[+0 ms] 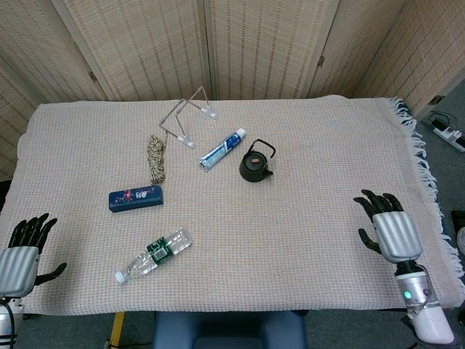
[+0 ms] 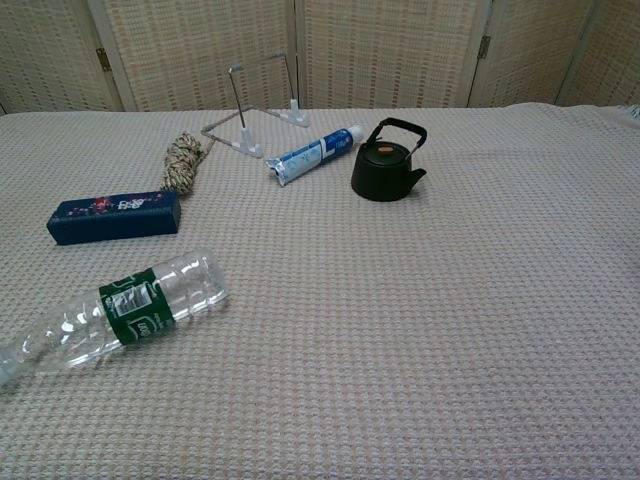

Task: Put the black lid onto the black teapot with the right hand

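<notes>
- The right hand [image 1: 386, 227] hovers at the near right edge of the worktop [image 1: 327, 145], fingers spread, holding nothing; the left hand [image 1: 22, 251] sits off the near left corner, fingers likewise apart and empty.
- A clear water bottle [image 2: 110, 312] lies on its side near the front.
- A dark blue box [image 2: 113, 216] lies beyond it.
- The black teapot [image 2: 385, 170] stands upright mid-worktop, handle raised, with the black lid [image 2: 385, 150] seated on top.
- Just left is a toothpaste tube [image 2: 315, 153]; farther left, a rope coil [image 2: 183, 160] and a wire stand [image 2: 250, 130].
</notes>
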`<act>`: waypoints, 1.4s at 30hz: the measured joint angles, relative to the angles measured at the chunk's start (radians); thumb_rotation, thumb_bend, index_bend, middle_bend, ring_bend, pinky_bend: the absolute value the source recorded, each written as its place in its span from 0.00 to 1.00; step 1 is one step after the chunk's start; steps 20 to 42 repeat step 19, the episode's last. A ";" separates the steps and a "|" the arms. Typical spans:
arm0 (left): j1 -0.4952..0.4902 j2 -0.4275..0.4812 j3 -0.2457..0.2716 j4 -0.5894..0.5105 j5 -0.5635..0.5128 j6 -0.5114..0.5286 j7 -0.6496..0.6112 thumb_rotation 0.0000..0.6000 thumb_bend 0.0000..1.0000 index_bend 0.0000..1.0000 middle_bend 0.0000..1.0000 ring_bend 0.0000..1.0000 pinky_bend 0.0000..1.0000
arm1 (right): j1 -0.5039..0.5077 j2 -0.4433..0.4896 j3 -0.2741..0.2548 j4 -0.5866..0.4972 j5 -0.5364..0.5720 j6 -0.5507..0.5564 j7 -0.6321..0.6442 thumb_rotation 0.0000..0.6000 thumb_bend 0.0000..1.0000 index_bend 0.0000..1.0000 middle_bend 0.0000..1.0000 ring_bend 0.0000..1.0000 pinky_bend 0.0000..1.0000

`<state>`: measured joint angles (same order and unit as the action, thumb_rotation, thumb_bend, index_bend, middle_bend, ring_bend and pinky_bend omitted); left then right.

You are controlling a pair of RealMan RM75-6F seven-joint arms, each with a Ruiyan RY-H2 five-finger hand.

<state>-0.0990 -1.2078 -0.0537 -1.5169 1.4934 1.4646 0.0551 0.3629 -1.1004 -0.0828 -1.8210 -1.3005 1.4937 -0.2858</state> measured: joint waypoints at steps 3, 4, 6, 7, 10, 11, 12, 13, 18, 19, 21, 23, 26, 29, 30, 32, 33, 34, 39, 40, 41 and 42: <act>-0.002 0.004 0.000 -0.020 0.003 0.001 -0.006 1.00 0.16 0.07 0.00 0.01 0.00 | -0.080 0.018 -0.028 0.008 -0.057 0.073 0.057 1.00 0.37 0.17 0.15 0.19 0.14; -0.002 0.005 -0.001 -0.028 0.003 0.002 -0.007 1.00 0.16 0.07 0.00 0.01 0.00 | -0.102 0.021 -0.035 0.013 -0.074 0.094 0.073 1.00 0.37 0.17 0.15 0.19 0.14; -0.002 0.007 -0.003 -0.043 0.002 0.008 -0.007 1.00 0.16 0.07 0.00 0.01 0.00 | -0.146 0.024 -0.047 0.032 -0.108 0.136 0.105 1.00 0.37 0.17 0.15 0.18 0.14; -0.002 0.007 -0.005 -0.049 0.000 0.010 -0.007 1.00 0.16 0.07 0.00 0.01 0.00 | -0.161 0.023 -0.049 0.044 -0.121 0.150 0.117 1.00 0.37 0.17 0.15 0.18 0.14; -0.001 0.006 -0.012 -0.056 -0.018 0.012 0.005 1.00 0.16 0.07 0.00 0.01 0.00 | -0.192 0.012 -0.049 0.088 -0.162 0.177 0.155 1.00 0.37 0.17 0.15 0.18 0.14; 0.000 0.006 -0.014 -0.060 -0.027 0.012 0.013 1.00 0.16 0.06 0.00 0.01 0.00 | -0.197 0.009 -0.048 0.100 -0.173 0.178 0.164 1.00 0.37 0.17 0.15 0.18 0.14; 0.001 0.006 -0.016 -0.064 -0.034 0.012 0.017 1.00 0.16 0.06 0.00 0.01 0.00 | -0.200 0.005 -0.046 0.112 -0.188 0.176 0.176 1.00 0.37 0.17 0.15 0.18 0.14; 0.003 0.005 -0.018 -0.067 -0.041 0.014 0.021 1.00 0.16 0.06 0.00 0.01 0.00 | -0.202 0.003 -0.045 0.118 -0.198 0.171 0.182 1.00 0.37 0.17 0.15 0.18 0.14; 0.016 -0.002 -0.024 -0.065 -0.062 0.031 0.027 1.00 0.16 0.06 0.00 0.01 0.00 | -0.205 -0.001 -0.030 0.130 -0.221 0.130 0.190 1.00 0.37 0.17 0.15 0.18 0.13; 0.017 -0.004 -0.024 -0.061 -0.064 0.032 0.027 1.00 0.16 0.06 0.00 0.01 0.00 | -0.206 -0.001 -0.026 0.132 -0.222 0.124 0.191 1.00 0.37 0.17 0.15 0.18 0.13; 0.017 -0.004 -0.024 -0.061 -0.064 0.032 0.027 1.00 0.16 0.06 0.00 0.01 0.00 | -0.206 -0.001 -0.026 0.132 -0.222 0.124 0.191 1.00 0.37 0.17 0.15 0.18 0.13; 0.017 -0.004 -0.024 -0.061 -0.064 0.032 0.027 1.00 0.16 0.06 0.00 0.01 0.00 | -0.206 -0.001 -0.026 0.132 -0.222 0.124 0.191 1.00 0.37 0.17 0.15 0.18 0.13; 0.017 -0.004 -0.024 -0.061 -0.064 0.032 0.027 1.00 0.16 0.06 0.00 0.01 0.00 | -0.206 -0.001 -0.026 0.132 -0.222 0.124 0.191 1.00 0.37 0.17 0.15 0.18 0.13; 0.017 -0.004 -0.024 -0.061 -0.064 0.032 0.027 1.00 0.16 0.06 0.00 0.01 0.00 | -0.206 -0.001 -0.026 0.132 -0.222 0.124 0.191 1.00 0.37 0.17 0.15 0.18 0.13; 0.017 -0.004 -0.024 -0.061 -0.064 0.032 0.027 1.00 0.16 0.06 0.00 0.01 0.00 | -0.206 -0.001 -0.026 0.132 -0.222 0.124 0.191 1.00 0.37 0.17 0.15 0.18 0.13; 0.017 -0.004 -0.024 -0.061 -0.064 0.032 0.027 1.00 0.16 0.06 0.00 0.01 0.00 | -0.206 -0.001 -0.026 0.132 -0.222 0.124 0.191 1.00 0.37 0.17 0.15 0.18 0.13; 0.017 -0.004 -0.024 -0.061 -0.064 0.032 0.027 1.00 0.16 0.06 0.00 0.01 0.00 | -0.206 -0.001 -0.026 0.132 -0.222 0.124 0.191 1.00 0.37 0.17 0.15 0.18 0.13; 0.017 -0.004 -0.024 -0.061 -0.064 0.032 0.027 1.00 0.16 0.06 0.00 0.01 0.00 | -0.206 -0.001 -0.026 0.132 -0.222 0.124 0.191 1.00 0.37 0.17 0.15 0.18 0.13; 0.017 -0.004 -0.024 -0.061 -0.064 0.032 0.027 1.00 0.16 0.06 0.00 0.01 0.00 | -0.206 -0.001 -0.026 0.132 -0.222 0.124 0.191 1.00 0.37 0.17 0.15 0.18 0.13; 0.017 -0.004 -0.024 -0.061 -0.064 0.032 0.027 1.00 0.16 0.06 0.00 0.01 0.00 | -0.206 -0.001 -0.026 0.132 -0.222 0.124 0.191 1.00 0.37 0.17 0.15 0.18 0.13; 0.017 -0.004 -0.024 -0.061 -0.064 0.032 0.027 1.00 0.16 0.06 0.00 0.01 0.00 | -0.206 -0.001 -0.026 0.132 -0.222 0.124 0.191 1.00 0.37 0.17 0.15 0.18 0.13; 0.017 -0.004 -0.024 -0.061 -0.064 0.032 0.027 1.00 0.16 0.06 0.00 0.01 0.00 | -0.206 -0.001 -0.026 0.132 -0.222 0.124 0.191 1.00 0.37 0.17 0.15 0.18 0.13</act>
